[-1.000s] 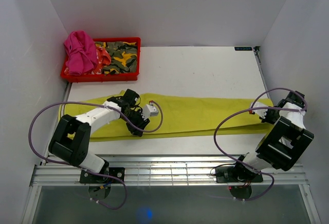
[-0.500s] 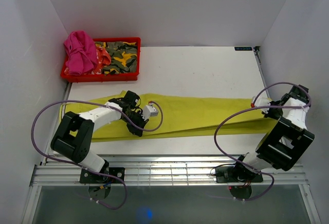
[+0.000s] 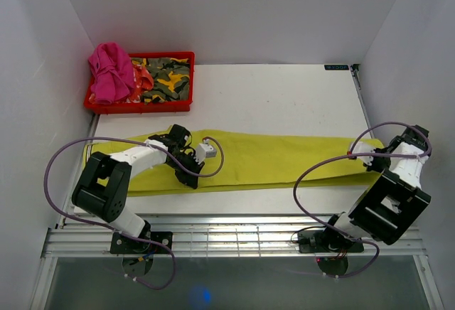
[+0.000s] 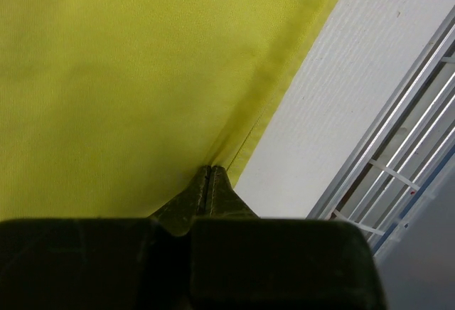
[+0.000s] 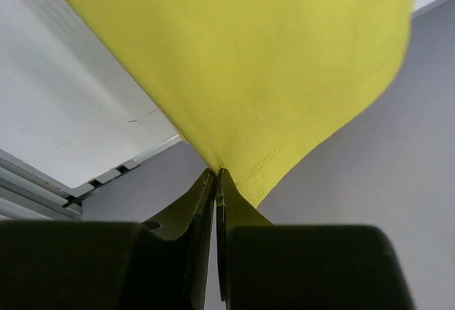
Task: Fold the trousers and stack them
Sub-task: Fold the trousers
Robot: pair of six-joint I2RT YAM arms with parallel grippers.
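Observation:
The lime yellow-green trousers lie as one long strip across the table, left to right. My left gripper points down at the strip's near edge, left of centre. In the left wrist view it is shut on that hem of the trousers. My right gripper is at the table's right edge. The right wrist view shows it shut on the trousers' end, which is lifted off the table and pulled taut.
A red tray at the back left holds a pink cloth and a camouflage cloth. White walls close in on three sides. Metal rails run along the near table edge, seen also as rails in the left wrist view.
My left gripper has closed on the near edge of the trousers. The right gripper, still shut on the end, has drawn it a little to the right and stretched the strip.

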